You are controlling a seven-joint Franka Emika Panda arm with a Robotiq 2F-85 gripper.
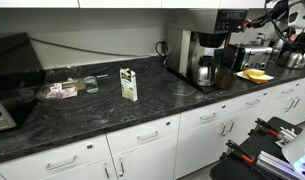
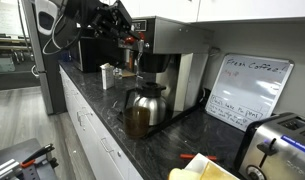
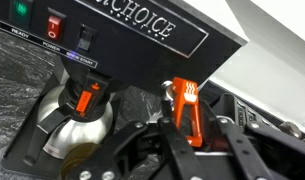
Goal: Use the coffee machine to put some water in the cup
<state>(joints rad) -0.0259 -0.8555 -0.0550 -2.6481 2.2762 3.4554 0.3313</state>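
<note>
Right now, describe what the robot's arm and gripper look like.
The arm has pale, rounded links with dark joints and black cables looped alongside. The gripper is black, built of angular linked bars; no markings are readable.

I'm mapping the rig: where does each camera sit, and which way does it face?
Exterior view: off the cabinets, looking along the counter to the coffee machine; arm at top right.
Exterior view: beside the toaster, looking back at the coffee machine; arm at upper left.
Wrist view: on the wrist, facing the machine's panel; gripper at bottom.
All share the carafe.
</note>
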